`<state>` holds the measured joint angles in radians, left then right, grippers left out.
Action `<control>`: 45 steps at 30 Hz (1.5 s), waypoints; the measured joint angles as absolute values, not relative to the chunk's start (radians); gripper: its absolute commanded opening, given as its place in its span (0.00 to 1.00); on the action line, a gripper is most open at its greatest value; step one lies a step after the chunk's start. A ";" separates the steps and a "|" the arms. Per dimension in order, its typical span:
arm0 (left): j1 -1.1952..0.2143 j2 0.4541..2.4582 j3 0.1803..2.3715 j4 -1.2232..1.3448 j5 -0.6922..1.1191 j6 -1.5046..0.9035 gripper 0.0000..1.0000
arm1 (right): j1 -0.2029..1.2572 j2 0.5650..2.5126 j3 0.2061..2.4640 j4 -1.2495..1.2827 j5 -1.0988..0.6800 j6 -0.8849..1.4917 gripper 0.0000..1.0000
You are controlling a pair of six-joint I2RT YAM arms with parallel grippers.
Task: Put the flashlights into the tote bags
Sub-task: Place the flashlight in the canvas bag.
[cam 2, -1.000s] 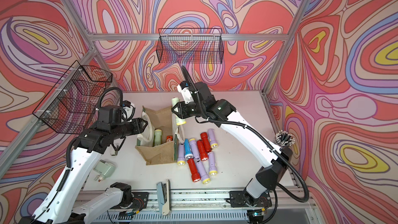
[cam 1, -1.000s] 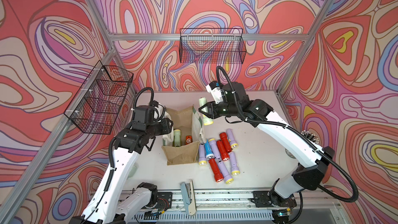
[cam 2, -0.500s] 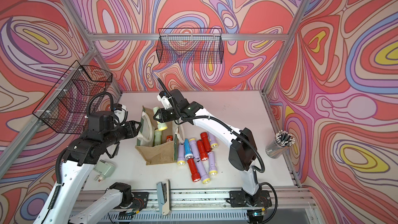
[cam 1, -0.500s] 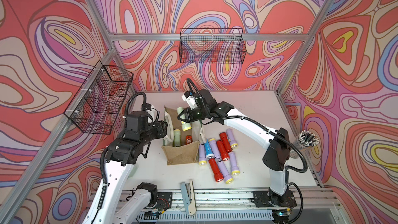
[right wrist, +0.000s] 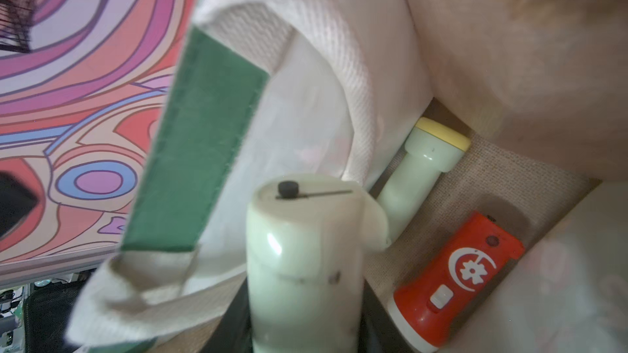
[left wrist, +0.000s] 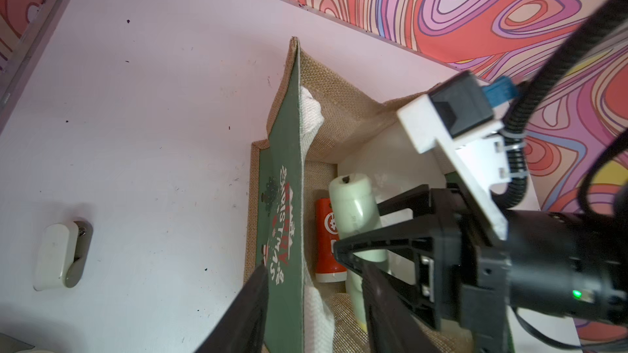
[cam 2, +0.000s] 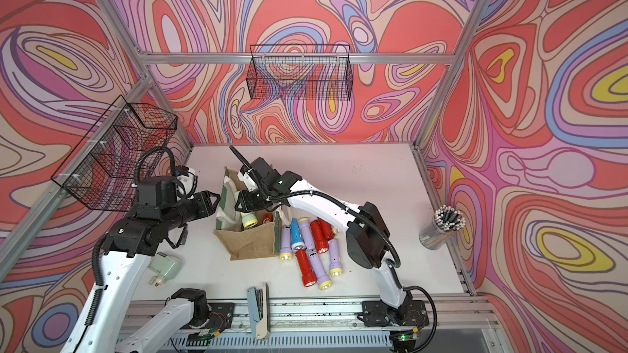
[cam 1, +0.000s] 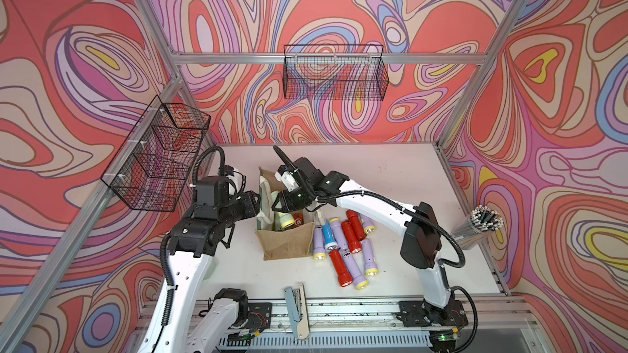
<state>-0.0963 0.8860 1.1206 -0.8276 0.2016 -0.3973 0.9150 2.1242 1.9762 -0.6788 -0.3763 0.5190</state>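
The tan jute tote bag [cam 1: 287, 241] [cam 2: 253, 241] stands open on the white table. My right gripper [cam 1: 278, 203] [right wrist: 302, 320] reaches into its mouth, shut on a pale green flashlight [right wrist: 302, 249] [left wrist: 353, 205]. On the bag's floor lie another pale green flashlight [right wrist: 421, 164] with a yellow rim and an orange-red one [right wrist: 455, 276] [left wrist: 326, 232]. My left gripper [cam 1: 260, 205] [left wrist: 312, 269] is open and hovers just left of the bag's green side panel [left wrist: 285, 198]. Several lilac, red and blue flashlights [cam 1: 343, 246] [cam 2: 312, 246] lie in a heap right of the bag.
Black wire baskets hang on the back wall [cam 1: 334, 74] and the left wall [cam 1: 156, 161]. A cup of pens [cam 1: 482, 229] stands at the table's right edge. A stapler [cam 1: 295, 307] lies at the front edge, and a pale green plug-like device [cam 2: 164, 268] lies under my left arm.
My right arm has swung left with the pale green flashlight and lowered it into the bag's mouth. My left gripper has stayed at the bag's side panel, drawing slightly back.
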 measured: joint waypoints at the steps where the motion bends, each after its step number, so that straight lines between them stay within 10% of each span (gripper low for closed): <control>1: -0.096 0.886 1.121 -0.825 0.206 -0.397 0.48 | 0.914 2.146 1.990 -0.691 -0.368 0.519 0.24; 13: -0.096 0.892 1.121 -0.806 0.226 -0.401 0.48 | 0.909 2.305 2.057 -0.842 -0.295 0.526 0.31; 27: -0.091 0.907 1.121 -0.795 0.236 -0.405 0.48 | 0.910 2.334 2.149 -0.931 -0.292 0.508 0.69; 45: -0.092 0.999 1.193 -0.834 0.316 -0.387 0.48 | 0.909 2.185 2.164 -0.932 -0.262 0.459 0.70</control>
<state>-0.0921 0.9993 1.1927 -0.8345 0.3157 -0.3874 0.9092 2.1853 2.1635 -0.9321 -0.2615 0.4591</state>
